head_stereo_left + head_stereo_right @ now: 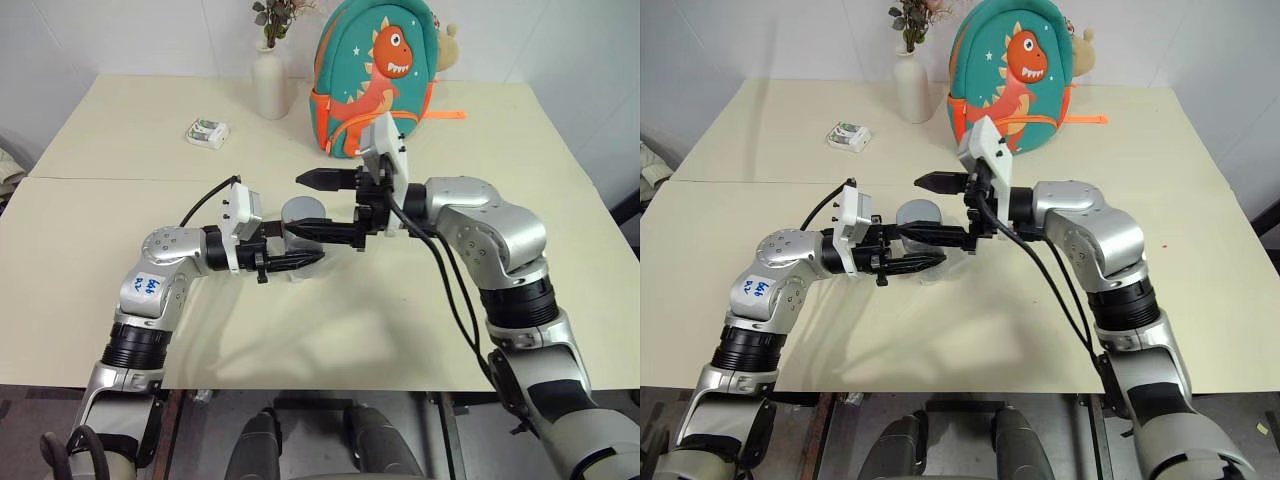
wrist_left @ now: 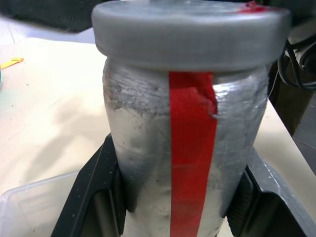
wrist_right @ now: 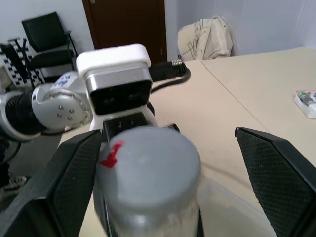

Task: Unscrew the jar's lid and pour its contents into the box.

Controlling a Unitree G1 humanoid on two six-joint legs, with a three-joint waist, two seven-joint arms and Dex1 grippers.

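Observation:
My left gripper (image 1: 296,246) is shut on the jar (image 2: 143,148), a silvery-grey cylinder with a red tape strip, and holds it upright above the table. The grey lid (image 3: 148,158) with its small red mark sits on top of the jar. My right gripper (image 1: 318,205) reaches in from the right and stands open, its two black fingers (image 3: 276,182) straddling the lid; one finger is close beside the lid and the other is well clear of it. The clear plastic box (image 2: 29,207) lies on the table right under the jar. The contents are hidden inside the jar.
A dinosaur backpack (image 1: 375,80) and a white vase (image 1: 270,85) stand at the back of the cream table (image 1: 120,300). A small white-and-green packet (image 1: 207,132) lies at the back left.

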